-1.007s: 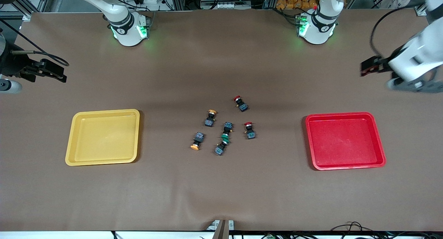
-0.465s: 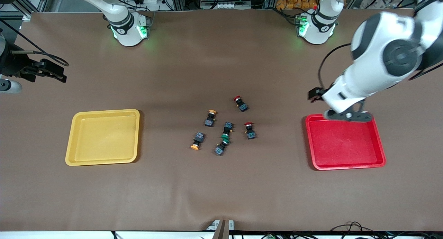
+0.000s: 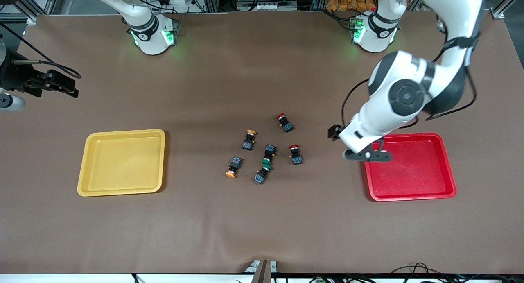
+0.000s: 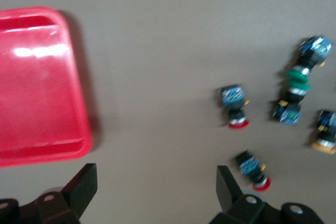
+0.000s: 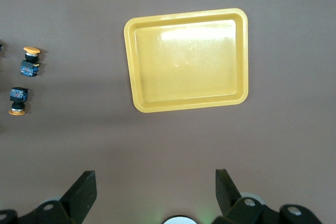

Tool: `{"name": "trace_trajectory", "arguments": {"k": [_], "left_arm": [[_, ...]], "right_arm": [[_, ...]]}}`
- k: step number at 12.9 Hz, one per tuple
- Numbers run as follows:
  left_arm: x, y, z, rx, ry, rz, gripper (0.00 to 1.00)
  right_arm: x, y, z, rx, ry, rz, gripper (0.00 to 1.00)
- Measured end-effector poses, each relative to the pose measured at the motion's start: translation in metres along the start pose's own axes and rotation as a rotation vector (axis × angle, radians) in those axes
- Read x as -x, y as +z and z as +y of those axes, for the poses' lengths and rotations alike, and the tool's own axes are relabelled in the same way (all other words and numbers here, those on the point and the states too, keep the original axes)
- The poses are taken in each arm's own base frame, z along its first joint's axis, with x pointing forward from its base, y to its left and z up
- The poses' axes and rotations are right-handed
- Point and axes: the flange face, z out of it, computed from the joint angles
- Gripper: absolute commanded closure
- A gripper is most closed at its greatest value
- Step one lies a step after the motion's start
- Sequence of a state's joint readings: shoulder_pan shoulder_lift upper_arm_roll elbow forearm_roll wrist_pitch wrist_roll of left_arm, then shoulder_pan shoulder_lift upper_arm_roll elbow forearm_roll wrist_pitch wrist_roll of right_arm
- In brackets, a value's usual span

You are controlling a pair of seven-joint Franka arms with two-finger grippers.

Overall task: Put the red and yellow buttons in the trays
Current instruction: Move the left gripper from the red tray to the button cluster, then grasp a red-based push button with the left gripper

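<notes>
Buttons [image 3: 266, 150] clustered between the two trays [image 3: 121, 162], all apart except two green ones that touch.

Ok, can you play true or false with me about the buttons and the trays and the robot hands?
1. The yellow tray has nothing in it. True.
2. A red button is already in the red tray. False: both red buttons lie on the table between the trays.
3. The left gripper is open, over the red tray's edge nearest the buttons. True.
4. The left gripper holds a yellow button. False: it holds nothing, and both yellow buttons lie on the table.
5. The right gripper is shut. False: it is open.
</notes>
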State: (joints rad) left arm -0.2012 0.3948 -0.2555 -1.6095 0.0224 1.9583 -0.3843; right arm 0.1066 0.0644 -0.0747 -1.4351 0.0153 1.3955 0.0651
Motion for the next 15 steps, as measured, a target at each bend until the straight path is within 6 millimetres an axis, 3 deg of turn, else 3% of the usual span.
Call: {"name": "trace_trajectory", "arguments": {"k": [4, 6, 10, 12, 15], "left_arm": [[-0.005, 0.037, 0.055, 0.009, -0.026, 0.066, 0.0], [-0.015, 0.059, 0.061, 0.02, -0.049, 0.103, 0.0], [-0.029, 0.125, 0.07, 0.066, -0.118, 0.131, 0.0], [-0.027, 0.152, 0.085, 0.087, -0.133, 0.138, 0.0], [-0.016, 0.176, 0.109, 0.082, -0.153, 0.146, 0.0]], "right_arm": [[0.001, 0.001, 0.001, 0.001, 0.001, -0.011, 0.0], [0.001, 0.001, 0.001, 0.001, 0.001, -0.012, 0.0], [0.001, 0.002, 0.001, 0.001, 0.001, -0.013, 0.0], [0.001, 0.002, 0.001, 0.001, 0.001, -0.015, 0.0], [0.001, 0.002, 0.001, 0.001, 0.001, -0.015, 0.0]]}}
